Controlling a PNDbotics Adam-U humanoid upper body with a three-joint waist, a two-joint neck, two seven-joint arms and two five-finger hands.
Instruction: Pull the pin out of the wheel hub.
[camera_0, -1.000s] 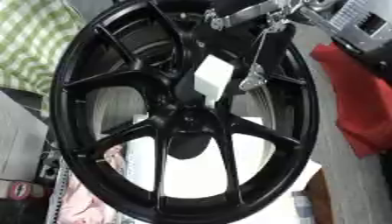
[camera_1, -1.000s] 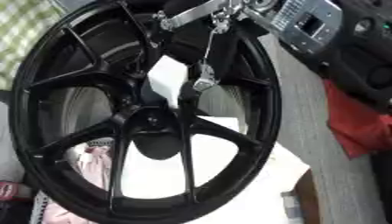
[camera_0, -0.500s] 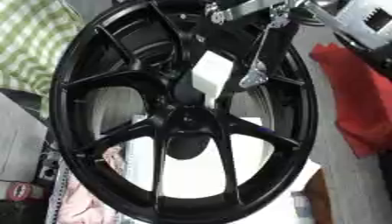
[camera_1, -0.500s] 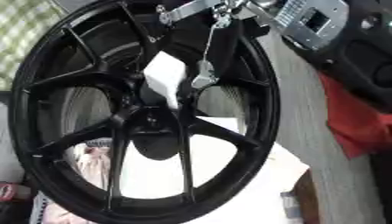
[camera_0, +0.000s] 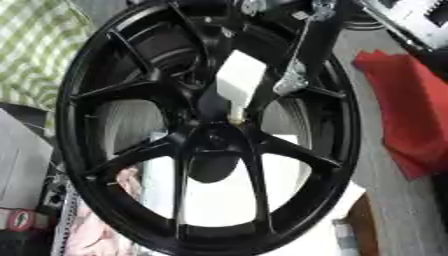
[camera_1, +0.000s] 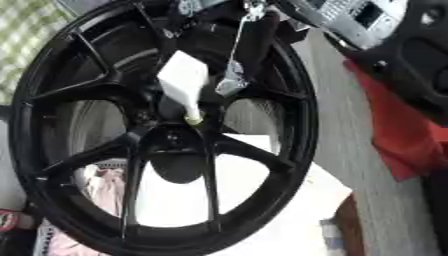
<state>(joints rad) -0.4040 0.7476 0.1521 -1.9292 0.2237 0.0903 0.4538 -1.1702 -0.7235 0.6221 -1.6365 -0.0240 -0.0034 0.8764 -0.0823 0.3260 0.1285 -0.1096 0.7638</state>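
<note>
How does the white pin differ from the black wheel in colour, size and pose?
The pin is white with a yellowish tip; the wheel is black all over. The pin is small and sits near the hub; the wheel fills most of the view. The pin is a tapered block tilted with its narrow end toward the hub; the wheel is a spoked ring lying flat. They meet at the hub.

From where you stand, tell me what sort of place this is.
Probably a workshop or test bench: a bare black wheel lies flat, a red cloth lies beside it, and grey equipment sits behind.
</note>
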